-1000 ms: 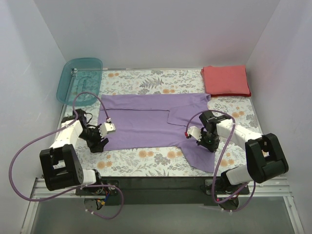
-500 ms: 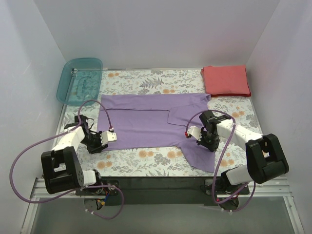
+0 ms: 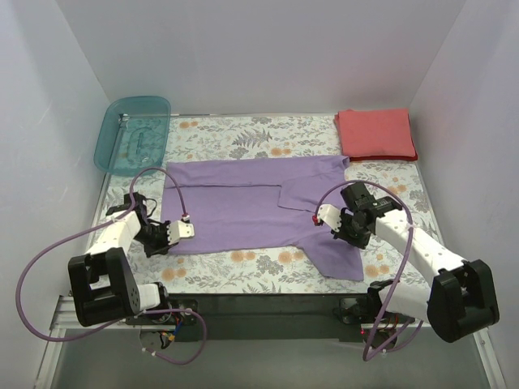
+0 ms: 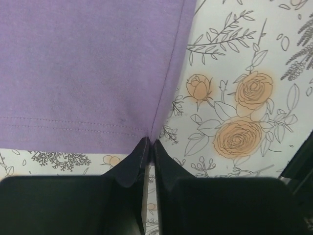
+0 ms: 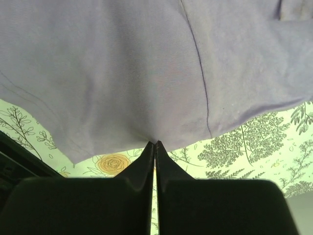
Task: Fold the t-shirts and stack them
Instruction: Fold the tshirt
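Lavender t-shirt (image 3: 243,203): lies spread on the floral table cover (image 3: 243,134) at mid-table, mostly flat. One part reaches toward the near edge on the right side. In the left wrist view the stitched hem and a side edge of the shirt (image 4: 88,68) meet at a corner directly at the fingertips.

Coral-red t-shirt (image 3: 376,134): folded into a neat square at the far right corner of the table, well apart from both arms and just beyond the lavender shirt's far right end.

Left gripper (image 3: 166,241): low at the shirt's near left corner. The wrist view shows the left gripper (image 4: 148,143) with its jaws narrowed to a thin slit and the hem corner pinched between the tips.

Right gripper (image 3: 350,231): positioned on the right part of the lavender shirt, above the portion that reaches toward the near edge. In its wrist view the right gripper (image 5: 154,143) has its jaws pressed together, tips gathering a fold of the cloth (image 5: 146,63); the fabric draws into a point at the tips, and the table cover shows below it.

Teal bin (image 3: 134,134): at the far left corner, clear of both shirts.
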`<action>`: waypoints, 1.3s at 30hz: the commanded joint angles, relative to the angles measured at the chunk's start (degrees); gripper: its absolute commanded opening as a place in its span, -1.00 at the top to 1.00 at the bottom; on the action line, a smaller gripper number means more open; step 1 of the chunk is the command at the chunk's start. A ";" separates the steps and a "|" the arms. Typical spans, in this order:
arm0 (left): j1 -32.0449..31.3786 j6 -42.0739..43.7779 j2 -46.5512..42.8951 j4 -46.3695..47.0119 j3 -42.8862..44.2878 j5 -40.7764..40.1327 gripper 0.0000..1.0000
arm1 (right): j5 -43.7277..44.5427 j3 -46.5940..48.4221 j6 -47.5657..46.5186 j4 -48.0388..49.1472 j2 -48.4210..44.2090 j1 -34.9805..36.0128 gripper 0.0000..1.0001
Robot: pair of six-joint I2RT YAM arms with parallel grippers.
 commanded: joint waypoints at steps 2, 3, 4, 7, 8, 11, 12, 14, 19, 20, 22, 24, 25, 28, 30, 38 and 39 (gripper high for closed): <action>1.02 1.50 -2.17 -6.27 2.58 0.26 1.00 | -0.27 1.03 -0.63 -4.39 -3.97 -0.33 0.97; 1.02 1.85 -2.52 -8.11 2.67 0.35 1.00 | -0.45 1.20 -0.72 -5.01 -5.20 -0.42 0.97; 1.19 2.46 -3.31 -9.08 2.93 0.43 1.00 | -0.71 1.38 -0.81 -5.62 -5.91 -0.51 0.97; 1.64 2.99 -4.98 -11.73 3.20 0.44 1.00 | -1.68 1.82 -0.81 -8.96 -8.19 -0.42 0.97; 2.07 2.73 -5.42 -12.08 3.81 0.52 1.00 | -1.51 1.82 -0.98 -9.84 -8.72 -0.51 0.97; 3.04 0.64 -2.98 -12.35 7.57 1.49 1.00 | -0.37 3.31 -2.56 -9.76 -9.08 -0.77 0.97; 3.39 0.10 -1.74 -13.04 8.90 1.66 1.00 | -0.54 4.09 -2.74 -9.67 -7.95 -1.21 0.97; 4.53 -0.96 2.64 -14.27 14.14 3.94 1.00 | -1.76 6.38 -2.83 -9.76 -6.10 -1.82 0.97; 5.59 -2.89 7.14 -16.13 21.65 8.87 1.00 | -3.09 11.74 -4.85 -9.67 0.14 -3.41 0.97; 5.59 -3.07 7.67 -15.86 22.26 9.57 1.00 | -3.35 13.49 -5.02 -9.59 1.02 -3.49 0.97; 5.59 -4.56 9.33 -14.37 23.85 10.01 1.00 | -3.61 15.08 -5.99 -9.59 3.48 -4.11 0.97; 5.59 -6.05 10.74 -12.97 25.42 10.10 1.00 | -4.05 17.36 -6.69 -9.41 5.76 -5.42 0.97; 5.59 -7.62 12.40 -12.70 27.17 10.28 1.00 | -4.23 18.16 -7.48 -9.32 6.56 -5.95 0.97; 5.68 -10.52 14.78 -11.74 30.25 11.85 1.00 | -4.41 22.11 -8.63 -9.32 9.46 -7.18 0.97; 5.68 -11.68 15.93 -10.42 31.75 13.17 1.00 | -4.67 23.87 -9.33 -9.32 11.91 -7.62 0.97; 5.68 -19.85 23.31 -5.06 40.27 15.37 1.00 | -5.99 33.10 -11.18 -8.88 21.49 -10.52 0.97; 5.68 -20.20 23.84 -4.79 41.07 15.64 1.00 | -5.99 33.80 -11.61 -8.79 22.46 -10.96 0.97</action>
